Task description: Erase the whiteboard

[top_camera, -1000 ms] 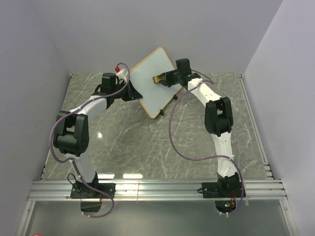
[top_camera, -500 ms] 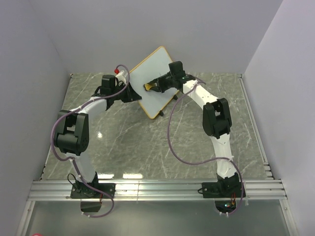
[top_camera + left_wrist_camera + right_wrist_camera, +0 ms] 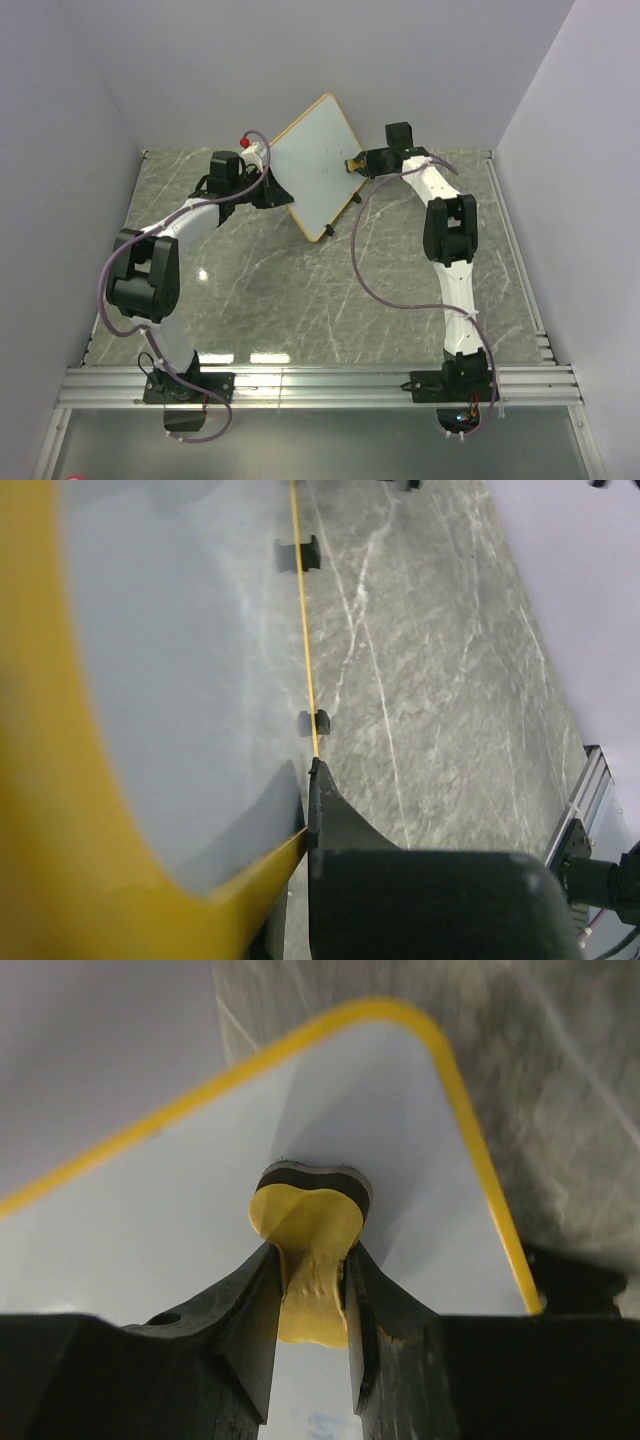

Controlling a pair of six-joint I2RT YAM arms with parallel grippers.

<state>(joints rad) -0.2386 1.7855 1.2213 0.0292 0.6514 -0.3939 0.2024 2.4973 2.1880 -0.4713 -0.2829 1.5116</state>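
Yellow eraser — pressed against whiteboard.

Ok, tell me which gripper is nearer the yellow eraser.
Right. The right gripper is shut on the eraser, holding it at the whiteboard's right corner. The left gripper clamps the whiteboard's opposite edge, well away from the eraser.
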